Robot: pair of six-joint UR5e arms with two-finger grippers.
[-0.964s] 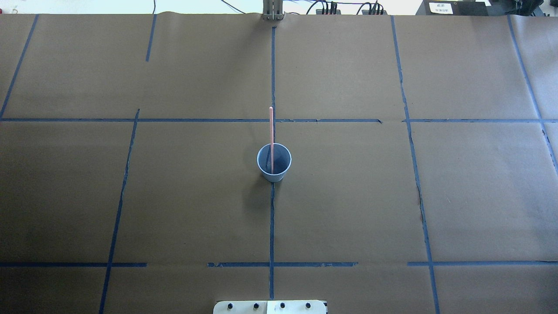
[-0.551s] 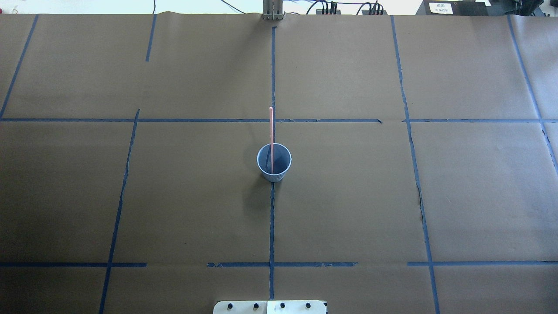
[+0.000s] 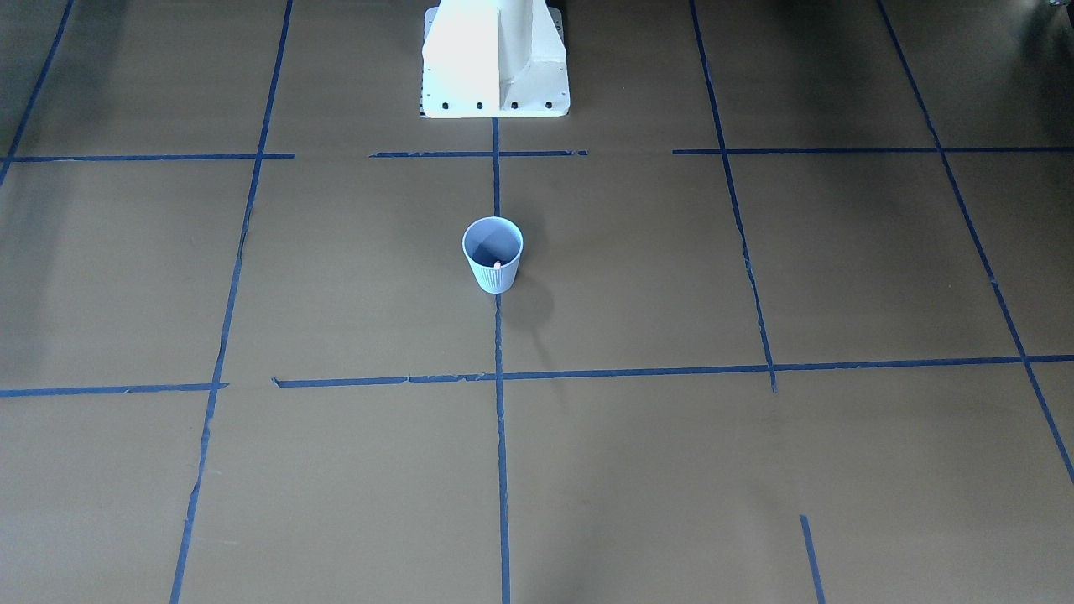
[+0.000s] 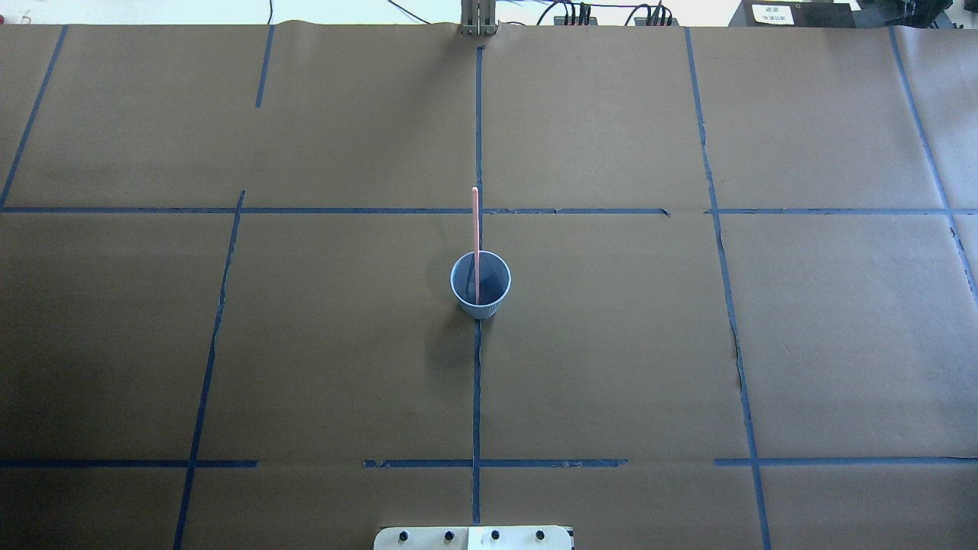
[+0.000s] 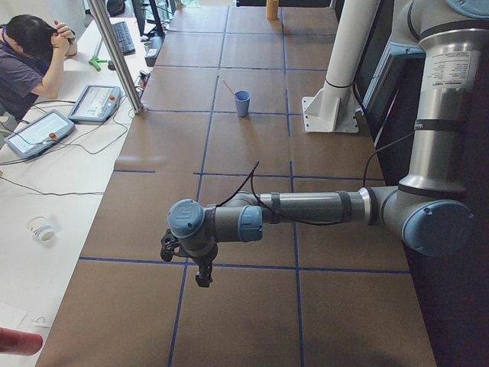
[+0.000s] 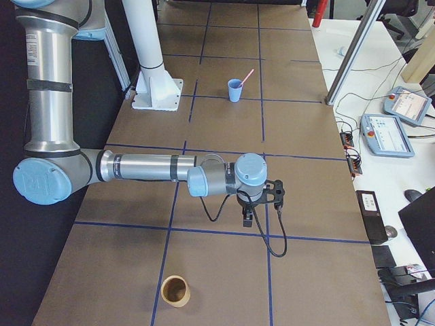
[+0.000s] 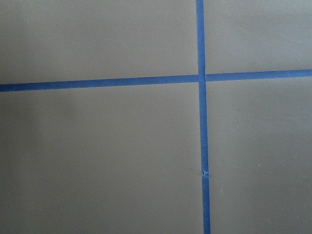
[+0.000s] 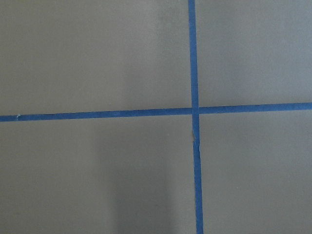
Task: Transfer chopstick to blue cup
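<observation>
The chopstick (image 4: 475, 221) is seated in the blue cup (image 4: 480, 294); the left end effector (image 5: 189, 264) and right end effector (image 6: 263, 207), whose opening cannot be told, are best held well clear.

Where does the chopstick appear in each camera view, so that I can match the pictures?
Front-facing: only the end of the chopstick shows, inside the blue cup, by its lower rim.
Overhead: chopstick at centre, rising from the cup toward the picture's top.
Exterior left: chopstick upper middle, leaning toward the view's left.
Exterior right: chopstick upper middle, leaning toward the view's right.
Wrist views: not in either.
Shared landmark: the blue cup.
</observation>
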